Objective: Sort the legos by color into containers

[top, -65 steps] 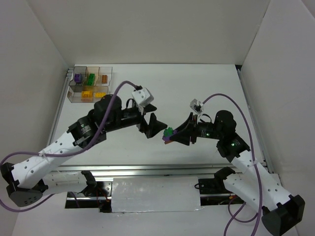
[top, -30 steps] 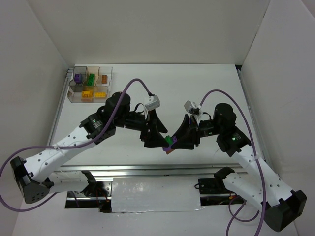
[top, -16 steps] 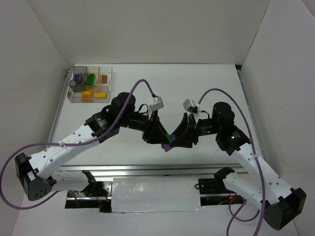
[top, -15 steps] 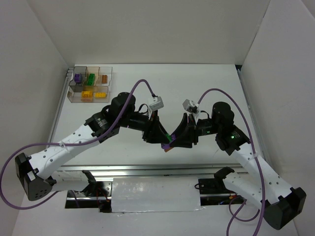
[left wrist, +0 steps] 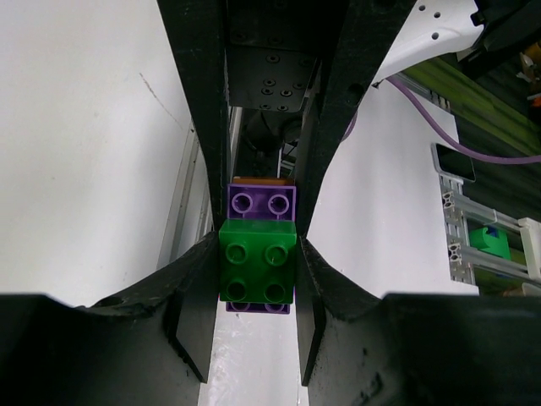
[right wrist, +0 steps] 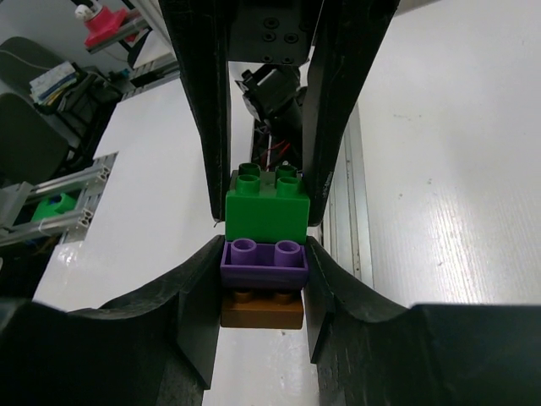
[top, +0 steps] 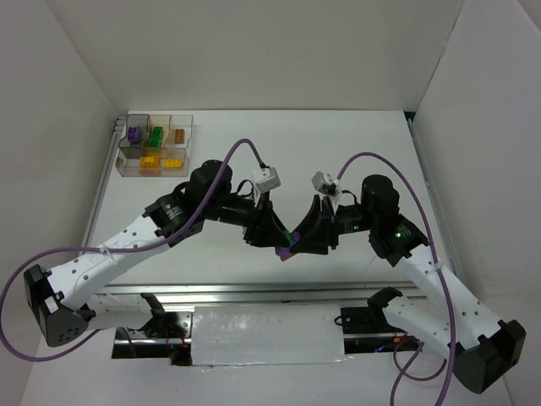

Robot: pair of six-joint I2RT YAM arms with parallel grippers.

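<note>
Both arms angle inward, left gripper and right gripper meeting tip-to-tip, each clamped.

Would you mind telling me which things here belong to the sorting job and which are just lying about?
Job: green brick, purple brick, brown brick, organizer tray, sorted bricks, left gripper, right gripper.
Lying about: purple cables, silver plate, aluminium rail.

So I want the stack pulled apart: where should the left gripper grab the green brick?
Grip the green brick on its two side walls, clear of the seam, coming from opposite the right gripper, which clamps the purple brick below. Those walls are flat and parallel.
</note>
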